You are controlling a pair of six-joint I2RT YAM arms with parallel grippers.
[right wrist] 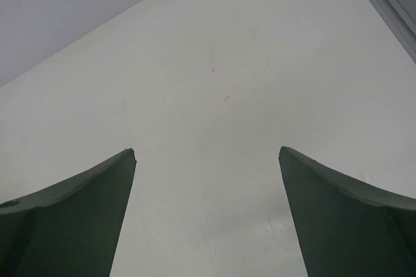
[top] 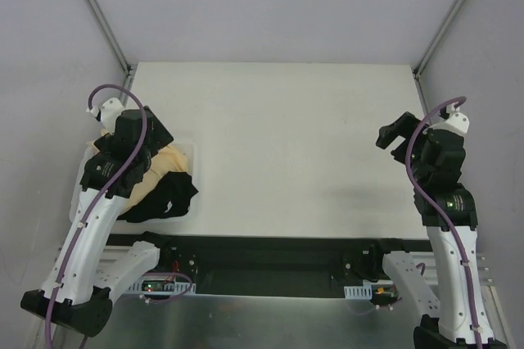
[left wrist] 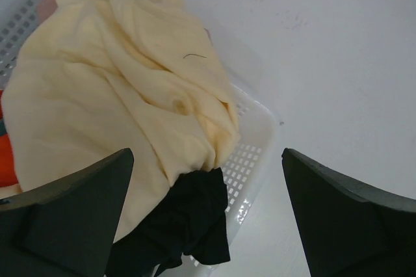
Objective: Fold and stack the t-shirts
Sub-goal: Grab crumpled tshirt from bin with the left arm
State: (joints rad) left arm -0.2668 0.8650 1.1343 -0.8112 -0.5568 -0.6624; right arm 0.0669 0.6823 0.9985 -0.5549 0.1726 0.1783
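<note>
Full white basket (left wrist: 250, 153) at the near left corner of the bench (top: 286, 160).
A black t-shirt (left wrist: 192, 222) spills over its rim, a pale yellow t-shirt (left wrist: 117, 95) behind; the left tool (left wrist: 207, 153) hangs above, spread apart. The right tool (right wrist: 207, 152), also apart, hangs by the right edge.

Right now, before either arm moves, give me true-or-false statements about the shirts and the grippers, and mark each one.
1. The pale yellow t-shirt lies on top in the white basket. True.
2. The black t-shirt lies spread flat on the table. False: it spills over the basket's rim.
3. The left gripper is shut on cloth. False: it is open, holding nothing.
4. The right gripper is open above bare table. True.
</note>
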